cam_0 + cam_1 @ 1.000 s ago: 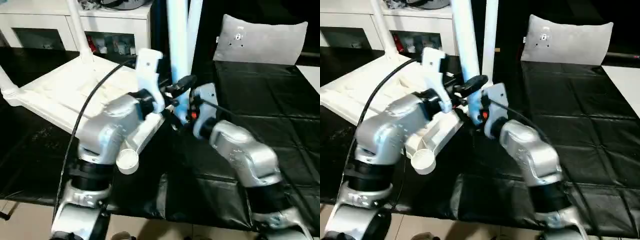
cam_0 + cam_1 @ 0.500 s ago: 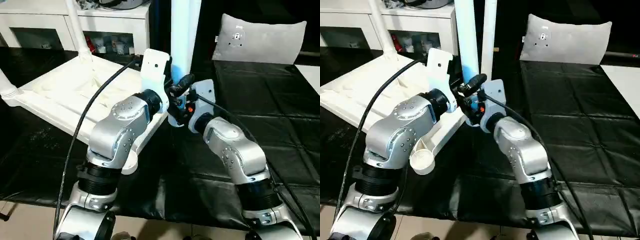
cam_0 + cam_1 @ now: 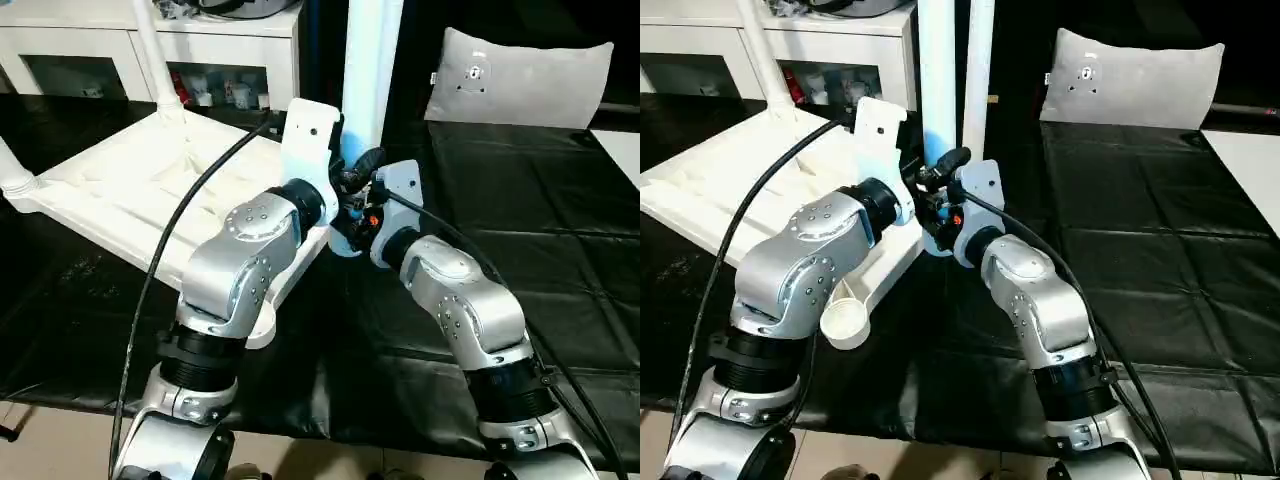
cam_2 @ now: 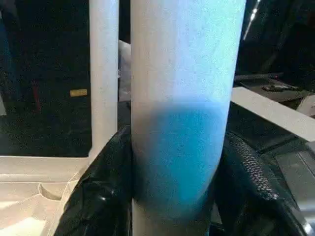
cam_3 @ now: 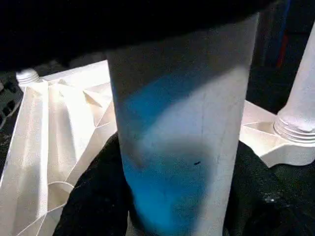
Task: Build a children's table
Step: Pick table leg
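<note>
Contact on the leg is now two-handed: over the last second your right gripper [image 3: 358,212] has drawn its black fingers in from a wide spread until they lie against the long round tapered white plastic leg [image 3: 371,60], opposite your left gripper [image 3: 345,180], which has kept its clamp on that leg unchanged. In the left wrist view the left fingers [image 4: 96,196] press both flanks of the leg; in the right wrist view the right fingers [image 5: 93,204] hug it the same way, so both sets of jaws are closed on the same leg, low down near its foot.

Your forearms have also swung closer together and the leg now stands more nearly upright than a second ago.

The small white plastic table top [image 3: 130,185] lies upside down, ribbed underside up, on the black quilted mat [image 3: 520,210]. Another leg [image 3: 155,60] rises from its far corner by the white cabinet with glass doors [image 3: 215,45], and one more [image 3: 977,65] stands just behind the one you hold. The near corner socket [image 3: 845,322] is open and empty.

With both grippers on it, you can likely press or twist the leg home into its corner. Its foot is not seated yet: it shows below your grippers, clear of the socket. Watch that the two grips do not fight and tilt it.
</note>
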Motion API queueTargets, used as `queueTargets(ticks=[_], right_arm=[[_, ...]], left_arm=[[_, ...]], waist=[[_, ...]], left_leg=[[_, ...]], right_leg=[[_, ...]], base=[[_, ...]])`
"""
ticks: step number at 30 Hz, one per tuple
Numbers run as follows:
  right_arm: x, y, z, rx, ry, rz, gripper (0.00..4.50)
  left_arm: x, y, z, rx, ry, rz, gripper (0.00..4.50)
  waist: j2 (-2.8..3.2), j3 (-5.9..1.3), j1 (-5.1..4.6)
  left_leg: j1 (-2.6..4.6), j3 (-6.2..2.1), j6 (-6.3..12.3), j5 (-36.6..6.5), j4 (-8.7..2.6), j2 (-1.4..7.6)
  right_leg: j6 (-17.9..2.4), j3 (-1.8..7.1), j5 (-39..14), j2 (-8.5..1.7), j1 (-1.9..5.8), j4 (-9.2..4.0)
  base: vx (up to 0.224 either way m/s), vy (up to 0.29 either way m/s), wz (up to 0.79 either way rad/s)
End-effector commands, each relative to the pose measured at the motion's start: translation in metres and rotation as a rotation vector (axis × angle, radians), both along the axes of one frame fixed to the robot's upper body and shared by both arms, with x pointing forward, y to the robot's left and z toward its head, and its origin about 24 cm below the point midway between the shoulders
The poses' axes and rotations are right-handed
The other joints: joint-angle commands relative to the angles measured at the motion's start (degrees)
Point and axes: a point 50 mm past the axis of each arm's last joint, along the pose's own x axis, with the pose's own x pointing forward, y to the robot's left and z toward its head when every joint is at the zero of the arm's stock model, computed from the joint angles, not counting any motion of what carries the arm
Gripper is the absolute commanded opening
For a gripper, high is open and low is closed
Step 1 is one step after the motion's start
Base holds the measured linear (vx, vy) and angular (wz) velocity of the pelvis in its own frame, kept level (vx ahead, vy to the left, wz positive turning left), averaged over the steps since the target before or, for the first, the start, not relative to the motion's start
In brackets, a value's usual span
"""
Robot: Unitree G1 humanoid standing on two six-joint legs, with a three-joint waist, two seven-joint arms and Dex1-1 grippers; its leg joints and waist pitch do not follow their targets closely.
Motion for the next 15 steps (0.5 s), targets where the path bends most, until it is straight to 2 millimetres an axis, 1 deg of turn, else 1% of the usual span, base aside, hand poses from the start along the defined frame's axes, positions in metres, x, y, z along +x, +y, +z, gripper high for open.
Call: queueTargets(ticks=[1,5,11,12,15], right_arm=[[0.0022,-0.0084,0.0046,0.025,-0.024,-0.027,1.98],[0.0027,-0.0120,0.0032,0.021,-0.025,-0.032,1.98],[0.0023,-0.0148,0.0030,0.030,-0.028,-0.015,1.97],[0.0023,-0.0153,0.0030,0.026,-0.029,-0.012,1.97],[0.0018,-0.0157,0.0025,0.024,-0.030,-0.007,1.96]], left_arm=[[-0.0018,0.0052,-0.0028,0.004,0.003,-0.006,2.60],[-0.0013,0.0088,-0.0036,0.005,0.005,0.008,2.60],[-0.0038,0.0084,-0.0028,-0.027,0.013,-0.043,2.60],[-0.0037,0.0096,-0.0037,-0.022,0.017,-0.045,2.60],[-0.0038,0.0098,-0.0045,-0.034,0.023,-0.047,2.60]], waist=[[-0.94,-4.41,-0.16],[-0.94,-4.42,-0.14],[-0.92,-4.45,-0.09],[-0.91,-4.50,-0.08],[-0.93,-4.44,-0.13]], left_leg=[[-0.19,0.58,-0.17,-5.37,-3.62,0.60],[-0.19,0.59,-0.06,-4.84,-3.59,0.64],[-0.20,0.60,0.01,-4.92,-3.57,0.65],[-0.24,0.57,0.12,-4.37,-3.55,0.65],[-0.17,0.60,0.12,-4.92,-3.56,0.64]], right_leg=[[-6.28,2.10,-13.11,-3.14,3.72,-4.07],[-6.64,2.11,-11.99,-3.09,3.74,-3.92],[-6.65,2.11,-12.40,-3.15,3.77,-3.98],[-6.97,2.12,-11.37,-3.14,3.83,-3.82],[-7.01,2.10,-12.30,-3.13,3.78,-3.95]], base=[[0.000,0.000,0.00],[0.000,0.000,0.00],[0.000,0.000,0.00],[0.000,0.000,0.00],[0.000,0.000,0.00]])
